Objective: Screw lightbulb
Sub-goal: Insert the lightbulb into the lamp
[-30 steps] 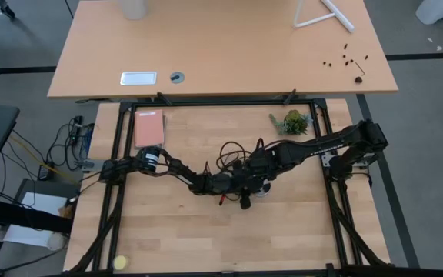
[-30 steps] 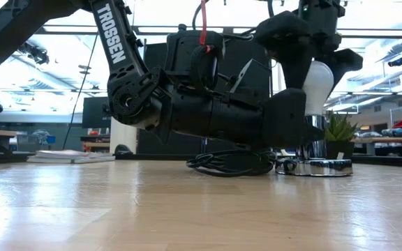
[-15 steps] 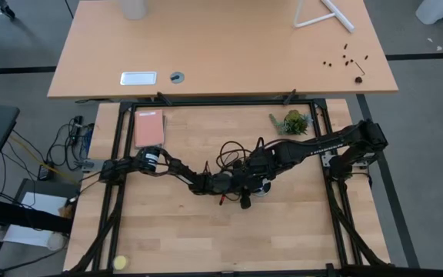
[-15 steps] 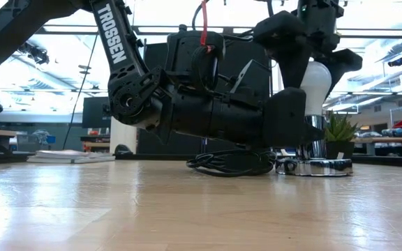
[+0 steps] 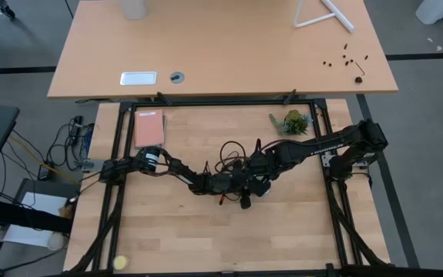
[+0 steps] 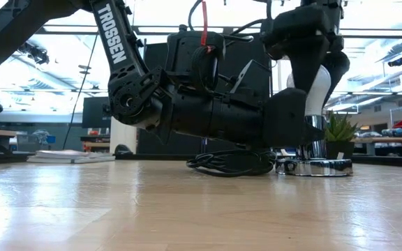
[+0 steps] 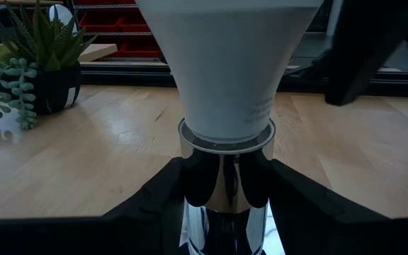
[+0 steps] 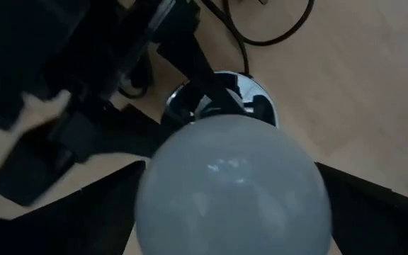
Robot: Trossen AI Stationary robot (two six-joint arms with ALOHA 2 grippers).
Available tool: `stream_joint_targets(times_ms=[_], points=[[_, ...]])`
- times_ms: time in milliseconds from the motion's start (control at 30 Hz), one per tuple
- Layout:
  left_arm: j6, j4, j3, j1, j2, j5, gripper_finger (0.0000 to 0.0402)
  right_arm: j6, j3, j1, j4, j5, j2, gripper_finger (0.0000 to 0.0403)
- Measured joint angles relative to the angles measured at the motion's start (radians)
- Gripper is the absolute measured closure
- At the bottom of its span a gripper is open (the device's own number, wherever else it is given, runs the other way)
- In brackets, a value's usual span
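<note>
Low view: my right hand (image 6: 311, 84) straddles the upright lightbulb (image 6: 317, 94) from directly above, its axis vertical over the chrome socket (image 6: 314, 143) my left hand (image 7: 225, 205) grips on the counter (image 6: 187, 209).

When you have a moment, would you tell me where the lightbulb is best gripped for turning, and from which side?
Grip the lightbulb on its wide rounded top, coming from straight above. It stands upright in the chrome socket, whose neck the left pincer flanks low down, so only the dome is free. The right pincer already straddles that dome from above.
</note>
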Motion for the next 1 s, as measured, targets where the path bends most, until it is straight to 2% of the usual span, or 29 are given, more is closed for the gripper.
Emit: stream_joint_targets(times_ms=[100, 600, 1000], points=[[0.000, 0.000, 0.000, 0.000, 0.000, 0.001, 0.0228, -0.114, 0.000, -0.002, -0.015, 0.005, 0.000, 0.0011], [0.003, -0.005, 0.000, 0.000, -0.001, 0.002, 0.0228, -0.963, 0.000, -0.001, -0.005, 0.007, 0.000, 0.0011], [0.003, -0.006, 0.000, 0.000, -0.001, 0.002, 0.0228, -1.380, 0.000, -0.001, 0.040, 0.007, 0.000, 0.0014]])
